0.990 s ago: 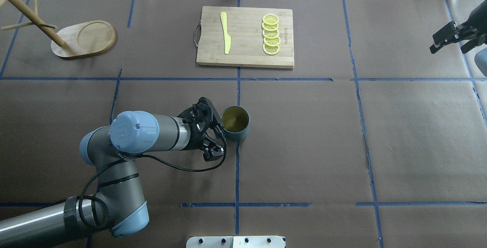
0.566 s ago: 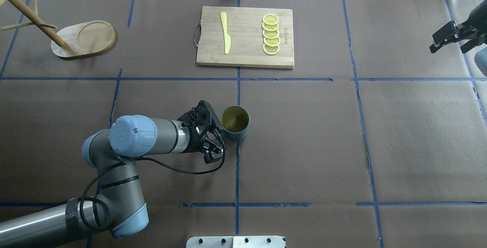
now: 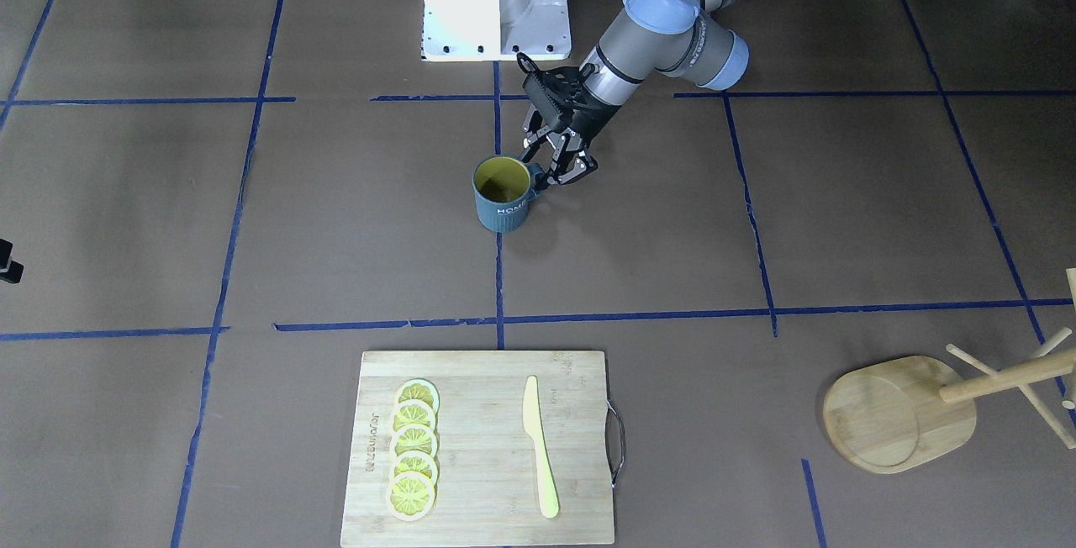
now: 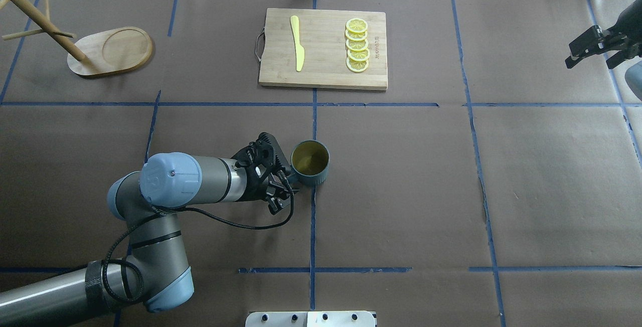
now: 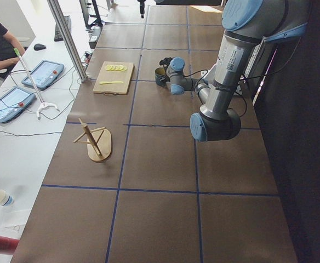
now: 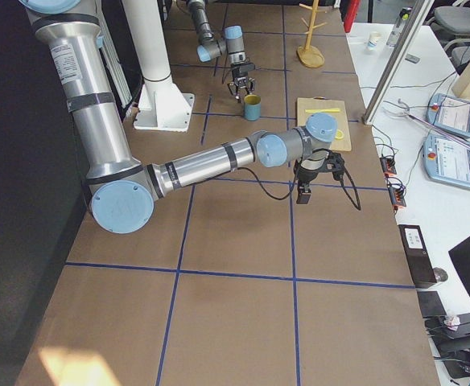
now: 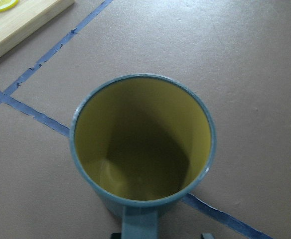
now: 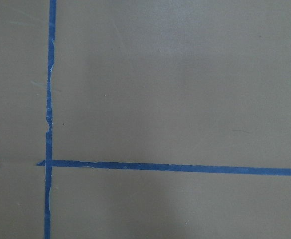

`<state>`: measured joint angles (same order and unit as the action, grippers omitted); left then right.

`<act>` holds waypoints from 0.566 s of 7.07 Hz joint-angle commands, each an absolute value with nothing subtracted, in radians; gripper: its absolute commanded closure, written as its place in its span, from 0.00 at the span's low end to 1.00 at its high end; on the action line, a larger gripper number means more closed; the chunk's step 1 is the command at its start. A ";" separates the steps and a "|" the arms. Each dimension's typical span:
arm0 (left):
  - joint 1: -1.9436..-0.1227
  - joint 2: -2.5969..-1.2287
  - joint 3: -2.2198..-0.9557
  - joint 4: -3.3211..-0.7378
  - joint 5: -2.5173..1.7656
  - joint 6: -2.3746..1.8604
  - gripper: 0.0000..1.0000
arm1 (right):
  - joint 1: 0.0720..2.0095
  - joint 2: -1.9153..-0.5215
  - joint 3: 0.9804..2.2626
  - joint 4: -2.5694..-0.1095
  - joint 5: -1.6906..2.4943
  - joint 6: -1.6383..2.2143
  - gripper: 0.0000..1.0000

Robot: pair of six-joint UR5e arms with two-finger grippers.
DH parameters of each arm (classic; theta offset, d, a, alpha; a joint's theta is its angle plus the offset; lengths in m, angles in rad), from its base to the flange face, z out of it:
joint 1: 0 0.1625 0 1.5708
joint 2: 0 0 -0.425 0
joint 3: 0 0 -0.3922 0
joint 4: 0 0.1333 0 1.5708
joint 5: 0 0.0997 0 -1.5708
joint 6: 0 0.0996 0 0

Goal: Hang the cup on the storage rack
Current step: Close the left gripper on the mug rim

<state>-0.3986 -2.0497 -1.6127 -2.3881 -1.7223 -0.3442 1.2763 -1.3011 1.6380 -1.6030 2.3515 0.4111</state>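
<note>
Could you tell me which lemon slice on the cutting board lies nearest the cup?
The end slice of the row, by the board edge that faces the cup; the other four lie beyond it.

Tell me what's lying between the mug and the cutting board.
Nothing but bare brown paper crossed by blue tape, from the mug to the cutting board; the overhead view shows it clearly.
</note>
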 commanded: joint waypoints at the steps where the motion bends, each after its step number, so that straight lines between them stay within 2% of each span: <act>1: -0.403 -2.049 -1.615 -2.390 -1.721 -0.348 0.64 | 1.276 -1.299 1.641 -1.603 2.353 0.434 0.00; 2: -0.403 -2.049 -1.617 -2.391 -1.721 -0.357 0.83 | 1.276 -1.299 1.643 -1.603 2.353 0.434 0.00; 3: -0.403 -2.051 -1.629 -2.388 -1.721 -0.360 0.96 | 1.276 -1.304 1.663 -1.603 2.365 0.436 0.00; 4: -0.413 -2.049 -1.631 -2.388 -1.724 -0.360 1.00 | 1.276 -1.307 1.672 -1.603 2.376 0.443 0.00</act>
<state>-0.4061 -2.0499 -1.6254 -2.3893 -1.7219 -0.3584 1.2762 -1.3032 1.6585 -1.6030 2.3642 0.4367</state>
